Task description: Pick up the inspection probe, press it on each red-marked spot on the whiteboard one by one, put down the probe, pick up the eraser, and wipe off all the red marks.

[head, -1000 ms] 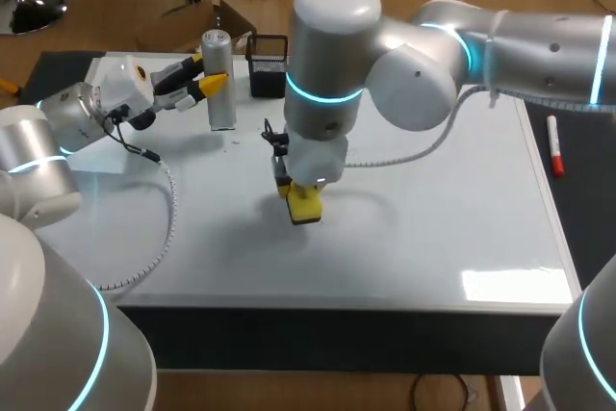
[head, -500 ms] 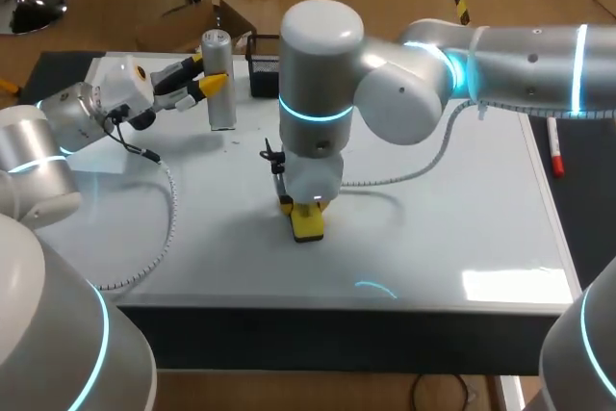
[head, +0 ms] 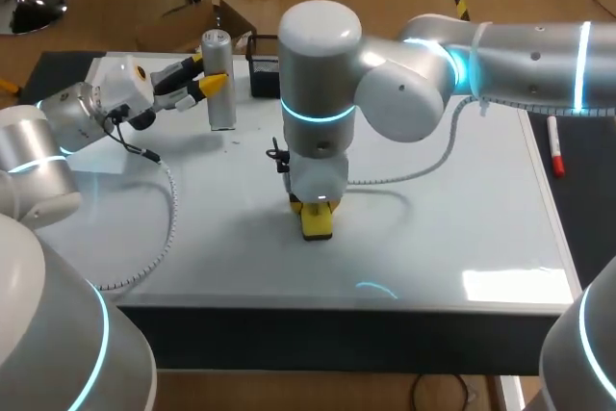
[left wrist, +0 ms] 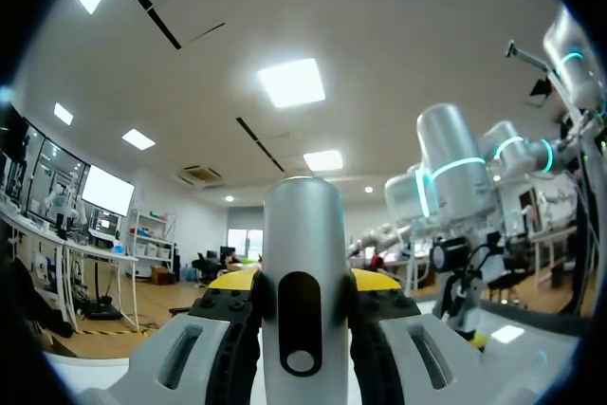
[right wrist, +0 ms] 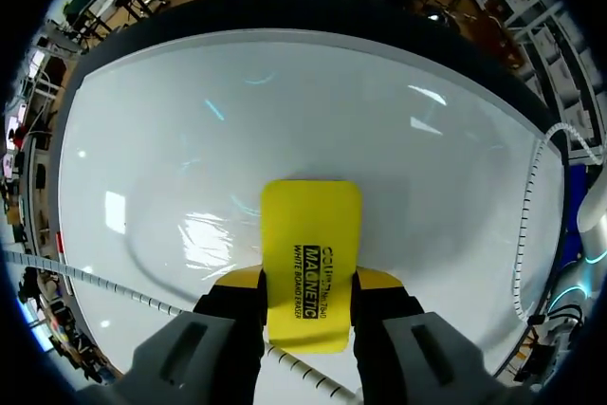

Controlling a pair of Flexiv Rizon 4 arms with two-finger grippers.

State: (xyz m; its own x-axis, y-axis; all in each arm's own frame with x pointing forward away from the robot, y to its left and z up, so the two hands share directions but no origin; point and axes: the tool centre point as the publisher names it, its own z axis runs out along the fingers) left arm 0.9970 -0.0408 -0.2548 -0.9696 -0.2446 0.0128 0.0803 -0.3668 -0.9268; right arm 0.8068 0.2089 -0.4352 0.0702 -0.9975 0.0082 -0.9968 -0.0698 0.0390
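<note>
Pretty sure I'm near the end: my right gripper (right wrist: 309,301) is clamped on the eraser (head: 317,224) mid-whiteboard (head: 462,199), no red marks in sight, while my left gripper (left wrist: 302,293) pinches the probe (head: 219,84) upright back-left.

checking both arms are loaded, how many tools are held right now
2: the inspection probe between the left fingers, at the whiteboard's far left; the yellow eraser between the right fingers, mid-whiteboard.
</note>
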